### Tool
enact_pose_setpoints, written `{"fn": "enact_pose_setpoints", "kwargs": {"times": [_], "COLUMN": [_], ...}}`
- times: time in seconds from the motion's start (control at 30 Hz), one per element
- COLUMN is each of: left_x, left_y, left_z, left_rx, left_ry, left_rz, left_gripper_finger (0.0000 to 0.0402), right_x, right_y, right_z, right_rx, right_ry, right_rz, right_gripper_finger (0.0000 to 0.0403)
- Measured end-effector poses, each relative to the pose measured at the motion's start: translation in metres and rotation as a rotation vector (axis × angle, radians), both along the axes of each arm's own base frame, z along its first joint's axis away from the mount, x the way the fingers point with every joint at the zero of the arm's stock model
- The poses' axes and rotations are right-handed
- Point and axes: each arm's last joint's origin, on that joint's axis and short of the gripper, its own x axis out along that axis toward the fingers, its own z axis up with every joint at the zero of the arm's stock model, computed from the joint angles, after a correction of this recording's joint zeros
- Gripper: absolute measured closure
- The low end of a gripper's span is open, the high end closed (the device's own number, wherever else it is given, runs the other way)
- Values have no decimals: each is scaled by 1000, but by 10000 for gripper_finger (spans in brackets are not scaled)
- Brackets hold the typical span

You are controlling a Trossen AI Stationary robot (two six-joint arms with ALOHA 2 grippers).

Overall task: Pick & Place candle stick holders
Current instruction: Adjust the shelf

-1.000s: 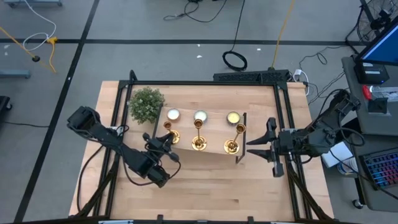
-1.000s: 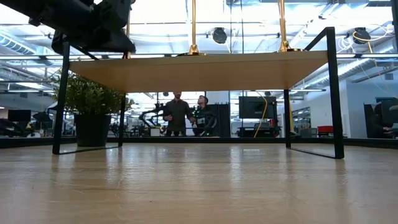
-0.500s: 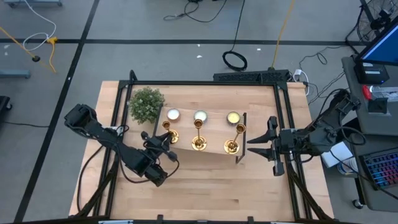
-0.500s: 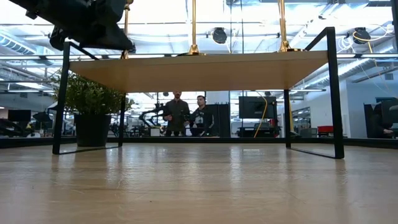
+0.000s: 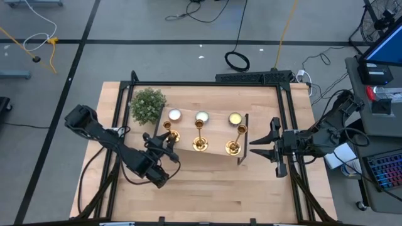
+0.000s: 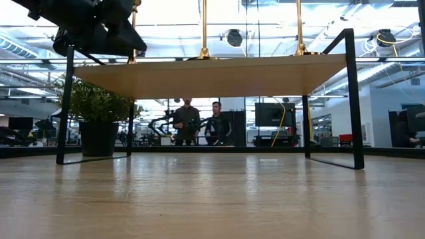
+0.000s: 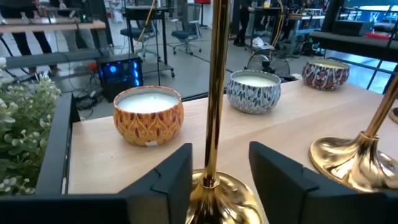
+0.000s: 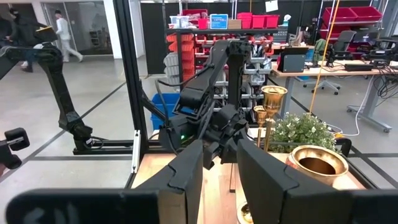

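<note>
Left gripper (image 7: 219, 171) parted narrowly around leftmost candle holder's (image 7: 214, 93) stem, clear gaps both sides, beside plant (image 5: 148, 105).

Left holder (image 5: 168, 133): I see shiny brass, upright, at the shelf's left front corner.
Middle holder (image 5: 200, 142): brass, upright, along the shelf's front edge, mid-way.
Right holder (image 5: 234, 145): brass, upright, at the shelf's right front corner.

Three patterned tealight tins (image 7: 148, 115) in a row on a raised wooden shelf (image 5: 217, 152), bushy green plant (image 5: 148, 104) beside it, two people (image 6: 199, 122) beyond the bench (image 5: 207, 188)
</note>
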Motion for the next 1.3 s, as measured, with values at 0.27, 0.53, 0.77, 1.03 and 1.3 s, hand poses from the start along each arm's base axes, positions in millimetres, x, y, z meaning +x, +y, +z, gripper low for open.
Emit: {"fn": "enact_pose_setpoints", "kwargs": {"times": [0.27, 0.53, 0.77, 1.03, 1.3], "left_x": [-4, -6, -3, -7, -12], "left_y": [3, 4, 2, 4, 3], "left_z": [12, 17, 25, 41, 45], "left_rx": [-9, -4, 2, 8, -29], "left_ry": [8, 5, 24, 101, 141], "left_rz": [-13, -18, -28, -22, -27], "left_gripper_finger": [227, 227, 227, 227, 227], "right_x": [0, 0, 0, 0, 0], "right_y": [0, 0, 0, 0, -1], "right_z": [0, 0, 0, 0, 0], "right_rx": [0, 0, 0, 2, -4], "right_ry": [0, 0, 0, -2, -2], "right_rz": [0, 0, 0, 0, -22], "right_gripper_finger": [307, 307, 307, 307, 307]}}
